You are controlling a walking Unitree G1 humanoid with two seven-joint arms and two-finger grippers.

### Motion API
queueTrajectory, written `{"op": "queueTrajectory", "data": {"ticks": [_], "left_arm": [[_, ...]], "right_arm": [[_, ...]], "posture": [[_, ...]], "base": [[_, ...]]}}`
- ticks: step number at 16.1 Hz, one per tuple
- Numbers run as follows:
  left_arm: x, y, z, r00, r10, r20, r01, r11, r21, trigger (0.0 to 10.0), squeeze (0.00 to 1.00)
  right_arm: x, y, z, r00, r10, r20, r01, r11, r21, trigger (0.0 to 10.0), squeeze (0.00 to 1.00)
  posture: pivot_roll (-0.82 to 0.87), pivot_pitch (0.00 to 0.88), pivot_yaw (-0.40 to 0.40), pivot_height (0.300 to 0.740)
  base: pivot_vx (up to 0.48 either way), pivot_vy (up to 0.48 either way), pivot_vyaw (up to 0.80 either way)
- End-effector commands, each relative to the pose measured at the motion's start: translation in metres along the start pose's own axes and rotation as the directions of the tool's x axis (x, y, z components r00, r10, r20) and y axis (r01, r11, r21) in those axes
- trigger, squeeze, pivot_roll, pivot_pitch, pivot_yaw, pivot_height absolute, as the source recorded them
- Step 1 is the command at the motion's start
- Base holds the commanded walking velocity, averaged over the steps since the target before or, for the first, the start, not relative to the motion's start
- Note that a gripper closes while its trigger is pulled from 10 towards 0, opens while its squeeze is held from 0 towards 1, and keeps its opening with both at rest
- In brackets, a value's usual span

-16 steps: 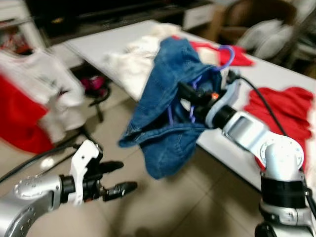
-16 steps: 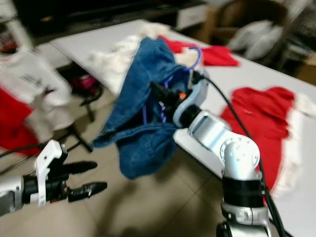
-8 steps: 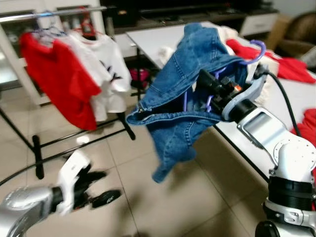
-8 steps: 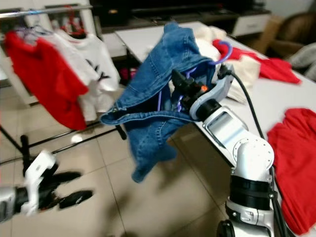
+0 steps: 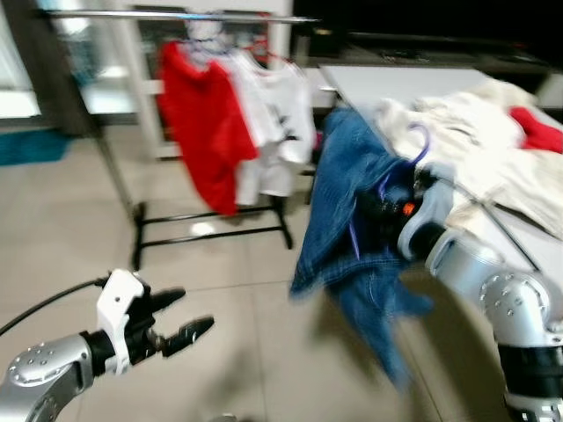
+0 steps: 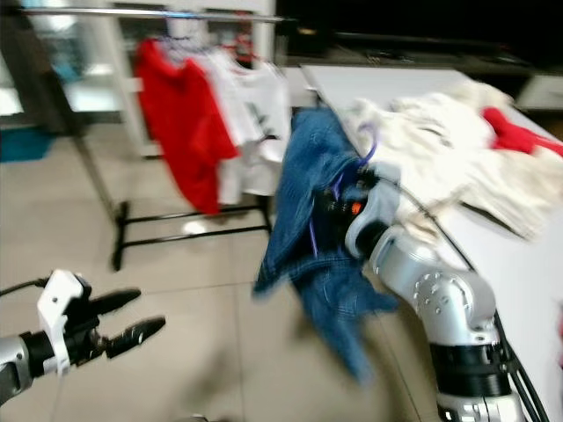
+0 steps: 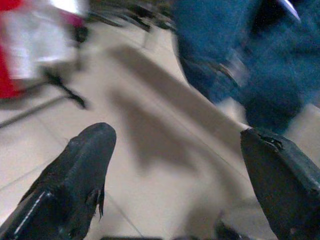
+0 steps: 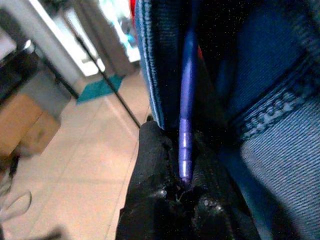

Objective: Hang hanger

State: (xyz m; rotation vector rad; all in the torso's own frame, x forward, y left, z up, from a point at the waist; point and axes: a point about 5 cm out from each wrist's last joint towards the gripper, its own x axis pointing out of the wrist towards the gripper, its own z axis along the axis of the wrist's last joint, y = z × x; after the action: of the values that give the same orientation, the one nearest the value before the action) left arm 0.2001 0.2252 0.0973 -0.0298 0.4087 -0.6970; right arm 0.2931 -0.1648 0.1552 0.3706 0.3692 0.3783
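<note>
A purple hanger point(image 5: 413, 151) carries a blue denim garment point(image 5: 352, 237) that hangs down beside the white table. My right gripper point(image 5: 380, 211) is shut on the hanger; in the right wrist view the purple bar point(image 8: 186, 125) runs between its black fingers point(image 8: 155, 200) against the denim point(image 8: 280, 150). The clothes rail point(image 5: 167, 16) stands at the back left, with a red shirt point(image 5: 204, 123) and a white shirt point(image 5: 268, 123) on it. My left gripper point(image 5: 180, 318) is low at the left, open and holding nothing, above the tiled floor point(image 7: 150, 150).
A white table point(image 5: 387, 83) at the right holds cream clothes point(image 5: 475, 149) and a red garment point(image 5: 537, 132). The rack's black base point(image 5: 211, 229) lies on the beige tiles. A cable point(image 5: 44, 303) runs from my left arm. A teal mat point(image 5: 35, 145) lies at the far left.
The whole view has swung left, so the rack now stands nearer the middle. The hanger with the denim stays in my right gripper. My left gripper remains low and open.
</note>
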Motion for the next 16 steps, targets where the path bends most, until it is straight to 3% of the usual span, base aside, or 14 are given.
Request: {"op": "queueTrajectory", "data": {"ticks": [1,2,4,5,8,11,14,16], "left_arm": [[0.011,-0.006,0.018,0.997,0.036,0.066,-0.038,0.998,0.042,10.0,0.0],[0.02,-0.013,0.028,0.99,0.067,0.123,-0.072,0.997,0.037,10.0,0.0],[0.033,-0.008,0.034,0.968,0.181,0.175,-0.186,0.982,0.013,10.0,0.0],[0.05,-0.006,0.041,0.942,0.248,0.226,-0.26,0.965,0.024,10.0,0.0],[0.071,-0.007,0.051,0.924,0.287,0.251,-0.294,0.956,-0.013,10.0,0.0],[0.087,-0.007,0.042,0.927,0.322,0.191,-0.322,0.946,-0.036,10.0,0.0],[0.091,-0.012,0.036,0.934,0.316,0.166,-0.318,0.948,-0.017,10.0,0.0],[0.075,0.004,0.035,0.921,0.347,0.175,-0.338,0.938,-0.079,10.0,0.0]], "right_arm": [[-0.002,-0.006,-0.013,0.999,-0.03,-0.023,0.028,0.998,-0.048,10.0,0.0],[-0.004,-0.008,-0.03,0.997,-0.052,-0.062,0.046,0.995,-0.085,10.0,0.0],[-0.006,-0.011,-0.045,0.99,-0.115,-0.078,0.104,0.986,-0.13,10.0,0.0],[-0.009,-0.014,-0.056,0.983,-0.166,-0.074,0.151,0.973,-0.177,10.0,0.0],[-0.014,-0.022,-0.06,0.965,-0.257,0.05,0.262,0.957,-0.128,10.0,0.0],[-0.021,-0.027,-0.077,0.951,-0.307,0.022,0.303,0.922,-0.241,10.0,0.0],[-0.027,-0.019,-0.082,0.972,-0.234,-0.003,0.227,0.948,-0.221,10.0,0.0],[-0.023,-0.015,-0.067,0.993,-0.118,-0.013,0.109,0.95,-0.292,10.0,0.0]], "posture": [[-0.05,0.0,-0.064,0.74],[-0.05,0.0,-0.064,0.74],[-0.06,0.0,-0.04,0.74],[-0.08,0.0,-0.023,0.74],[-0.11,0.0,0.014,0.74],[-0.14,0.0,0.036,0.74],[-0.14,0.0,0.027,0.74],[-0.14,0.0,0.015,0.74]], "base": [[0.0,0.0,0.79],[0.0,0.0,0.79],[0.0,0.0,0.4],[0.0,0.0,0.0],[0.0,0.0,0.0],[0.0,0.0,0.0],[0.0,0.0,0.0],[0.0,0.0,0.0]]}}
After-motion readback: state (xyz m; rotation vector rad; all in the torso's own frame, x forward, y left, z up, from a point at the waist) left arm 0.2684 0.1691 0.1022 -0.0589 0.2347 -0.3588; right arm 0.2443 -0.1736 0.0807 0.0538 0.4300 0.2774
